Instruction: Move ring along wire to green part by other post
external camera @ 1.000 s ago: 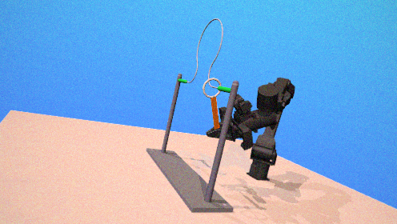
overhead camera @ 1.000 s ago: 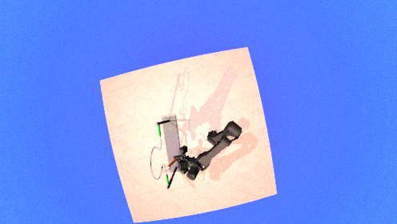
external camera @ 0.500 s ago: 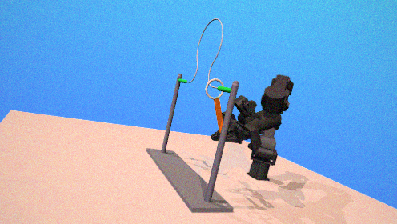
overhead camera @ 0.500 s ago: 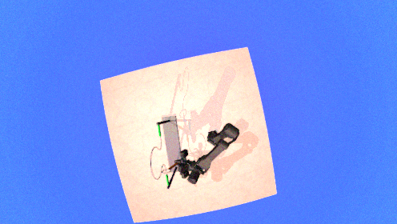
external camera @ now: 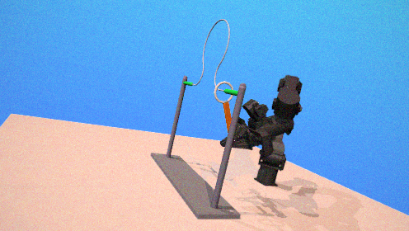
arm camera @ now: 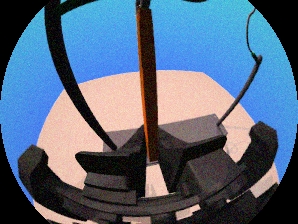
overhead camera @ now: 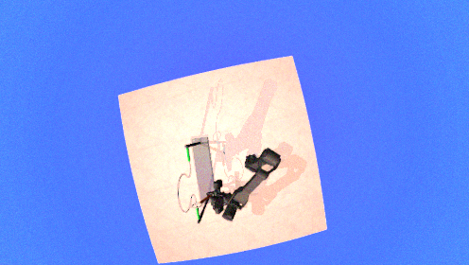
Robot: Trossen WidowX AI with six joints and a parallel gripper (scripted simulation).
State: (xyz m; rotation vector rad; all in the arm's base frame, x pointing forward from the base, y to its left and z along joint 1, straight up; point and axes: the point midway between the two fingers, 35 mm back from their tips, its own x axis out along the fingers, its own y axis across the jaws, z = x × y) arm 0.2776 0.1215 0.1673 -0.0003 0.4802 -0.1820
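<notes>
The black arm leans in from its foot toward the two grey posts, which stand upright on a long grey base. Between the post tops runs the wire — a tall loop with a green part at each end. The gripper is pinching the orange handle by its lower end. Above it, the pale ring is upright around the wire, by the inner end of the nearer post's green part.
</notes>
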